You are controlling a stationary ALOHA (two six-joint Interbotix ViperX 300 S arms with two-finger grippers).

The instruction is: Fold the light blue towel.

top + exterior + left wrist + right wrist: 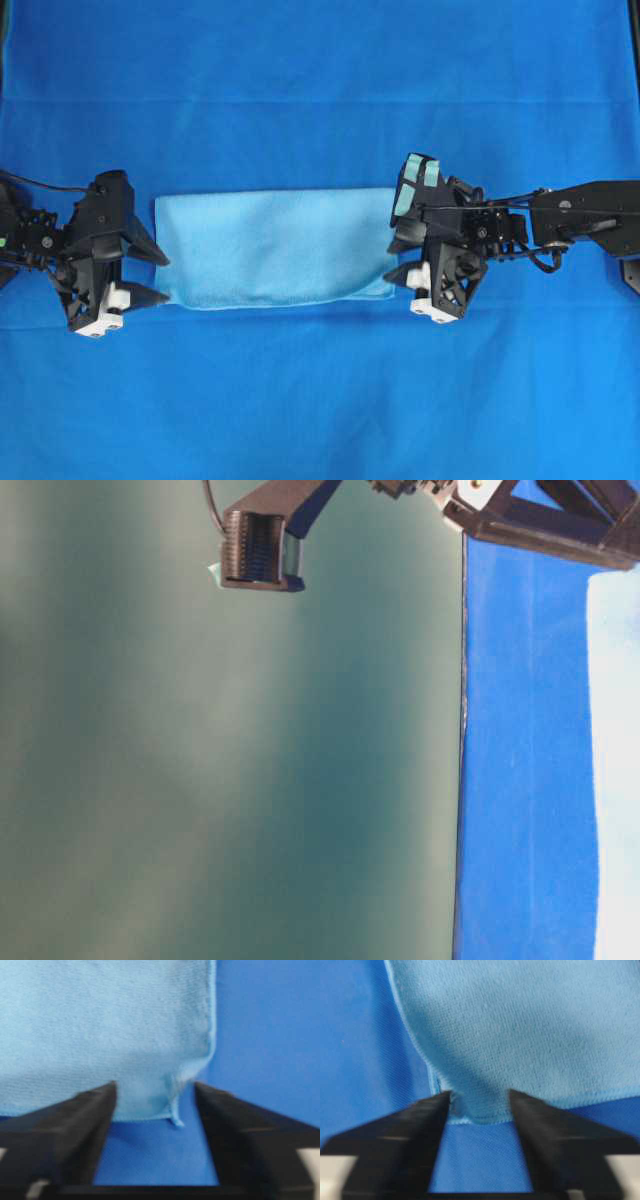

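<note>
Grippers stand at either short end of the towel (275, 248): the left gripper (152, 272) has its jaws spread apart at the towel's left edge, holding nothing, and the right gripper (397, 258) is likewise spread at the right edge, one finger over the towel's near corner. Seen from the wrists, each pair of black fingers (80, 1125) frames a hemmed corner of the cloth without pinching it. Folded into a long rectangle, the towel lies flat in the middle of the dark blue table cover (320, 400), between the two arms.
</note>
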